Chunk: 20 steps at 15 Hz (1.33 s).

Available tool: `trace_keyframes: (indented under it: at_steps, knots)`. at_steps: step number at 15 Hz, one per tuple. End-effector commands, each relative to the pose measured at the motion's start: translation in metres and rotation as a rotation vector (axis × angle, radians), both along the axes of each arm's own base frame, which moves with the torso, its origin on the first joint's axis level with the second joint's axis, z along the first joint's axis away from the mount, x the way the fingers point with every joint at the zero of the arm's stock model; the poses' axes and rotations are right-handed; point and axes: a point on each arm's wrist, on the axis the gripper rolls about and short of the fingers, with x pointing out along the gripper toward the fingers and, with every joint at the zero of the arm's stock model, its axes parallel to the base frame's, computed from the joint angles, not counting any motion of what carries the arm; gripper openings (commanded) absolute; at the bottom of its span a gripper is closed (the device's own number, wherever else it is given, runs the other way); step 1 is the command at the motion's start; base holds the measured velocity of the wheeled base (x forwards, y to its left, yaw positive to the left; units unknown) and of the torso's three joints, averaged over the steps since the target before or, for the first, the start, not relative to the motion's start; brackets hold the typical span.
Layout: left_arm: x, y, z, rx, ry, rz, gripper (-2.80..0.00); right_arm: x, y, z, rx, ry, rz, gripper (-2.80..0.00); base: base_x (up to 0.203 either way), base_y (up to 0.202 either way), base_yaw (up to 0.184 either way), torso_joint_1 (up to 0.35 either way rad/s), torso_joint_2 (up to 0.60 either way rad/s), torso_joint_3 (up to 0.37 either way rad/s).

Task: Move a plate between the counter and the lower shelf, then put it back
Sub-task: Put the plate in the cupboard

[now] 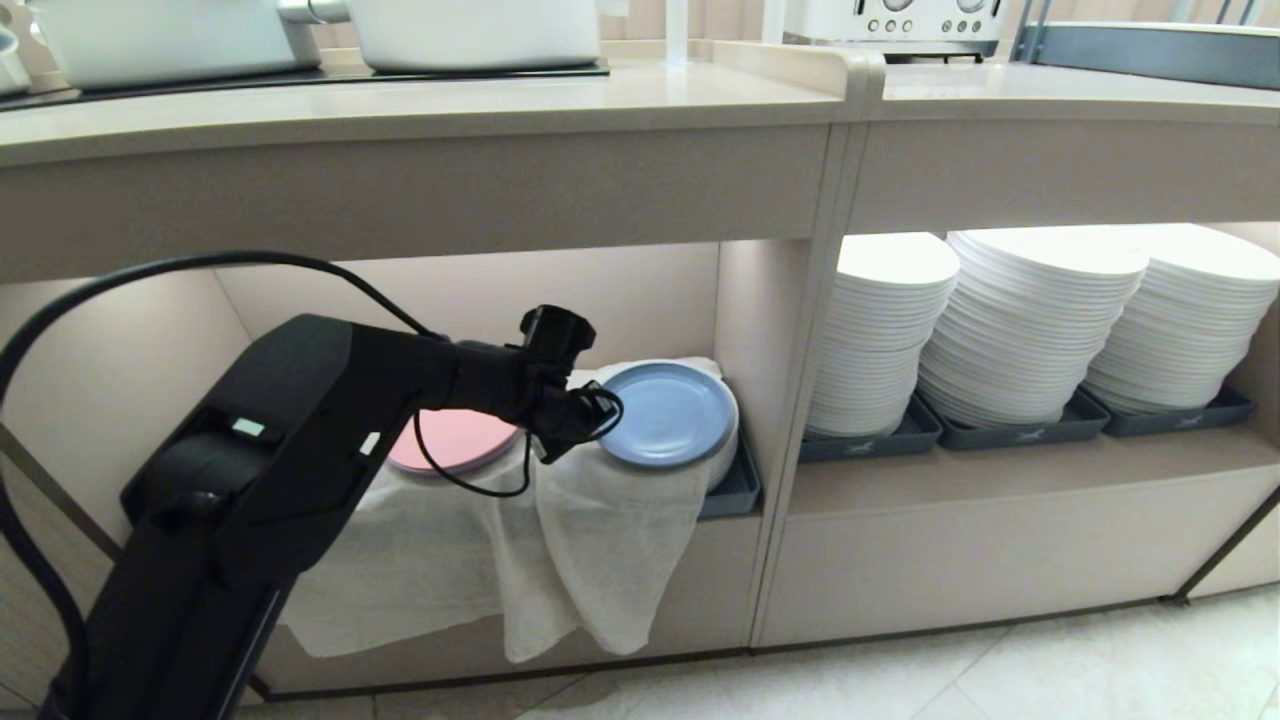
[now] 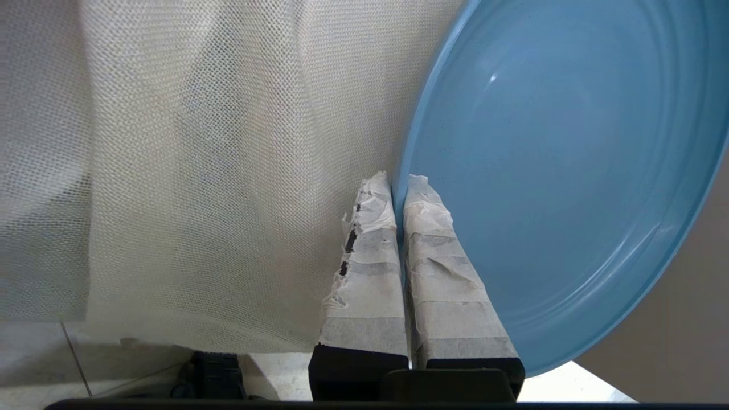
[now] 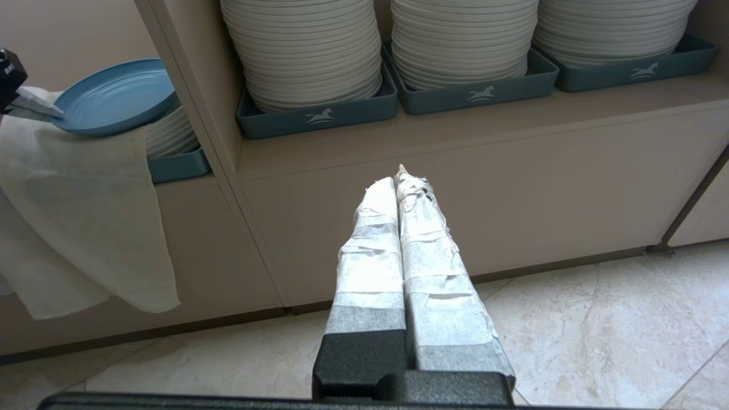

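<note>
1. Now the left arm (image 1: 300,420) reaches level into the lower shelf (image 1: 640,290).
2. Left gripper (image 2: 397,182) pinches the plate (image 2: 564,171) rim, fingers nearly together.
3. Plate sits above the cloth (image 1: 610,540).
4. Right gripper (image 3: 398,179) hangs closed, empty.

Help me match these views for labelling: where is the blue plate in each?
Head view: the blue plate sits mid-frame in the lower shelf.
Left wrist view: fills the upper right.
Right wrist view: upper left.
Shared landmark: the draped white cloth.
</note>
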Motion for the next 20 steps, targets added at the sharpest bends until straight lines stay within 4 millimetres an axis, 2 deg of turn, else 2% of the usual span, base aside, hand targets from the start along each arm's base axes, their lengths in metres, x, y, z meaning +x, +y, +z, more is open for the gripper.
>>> trace_keyframes:
  at_steps: [1, 16, 17, 18, 20]
  knots:
    - [0.0, -0.0003, -0.0004, -0.002, 0.002, 0.002, -2.8, 0.0, 0.0, 0.0, 0.0, 0.0, 0.0, -2.8, 0.0, 0.0, 0.0, 0.0, 0.0, 0.0]
    - [0.0002, -0.0005, -0.0018, -0.001, 0.004, 0.002, -2.8, 0.0, 0.0, 0.0, 0.0, 0.0, 0.001, -2.8, 0.0, 0.0, 0.0, 0.0, 0.0, 0.0]
    - [0.0002, -0.0004, -0.0019, -0.001, 0.004, 0.002, -2.36, 0.0, 0.0, 0.0, 0.0, 0.0, -0.001, -2.8, 0.0, 0.0, 0.0, 0.0, 0.0, 0.0]
    - [0.0002, -0.0004, -0.0019, -0.001, 0.004, 0.002, 0.0, 0.0, 0.0, 0.0, 0.0, 0.0, -0.001, -2.8, 0.0, 0.0, 0.0, 0.0, 0.0, 0.0]
    - [0.0, -0.0004, -0.0022, 0.0, 0.005, 0.002, 0.0, 0.0, 0.0, 0.0, 0.0, 0.0, -0.001, -2.8, 0.0, 0.0, 0.0, 0.0, 0.0, 0.0]
